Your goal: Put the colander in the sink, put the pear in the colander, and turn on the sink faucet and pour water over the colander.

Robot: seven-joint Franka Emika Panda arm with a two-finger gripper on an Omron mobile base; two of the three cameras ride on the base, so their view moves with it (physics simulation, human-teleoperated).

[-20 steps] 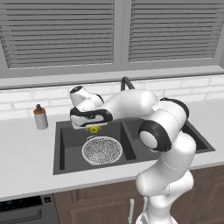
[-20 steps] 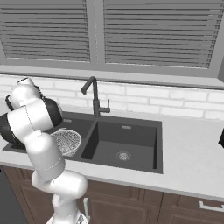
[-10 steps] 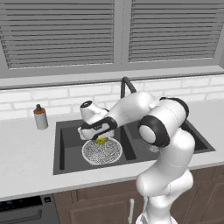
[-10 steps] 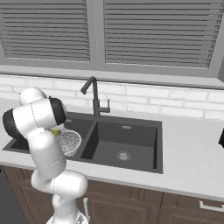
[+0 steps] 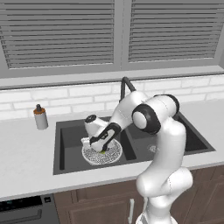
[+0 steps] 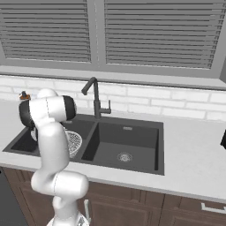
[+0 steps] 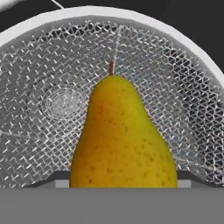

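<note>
from the left base view, i see my gripper lowered into the sink's left basin, right over the colander, a speck of yellow pear at its tip. a soap bottle stands on the counter, no label readable. from the right base view, the faucet rises behind the divider; the colander peeks past my arm. from the hand view, the pear sits between the jaws, which are closed on it, mesh behind it.

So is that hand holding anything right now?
Hand: closed on the pear, low inside the colander.
</note>
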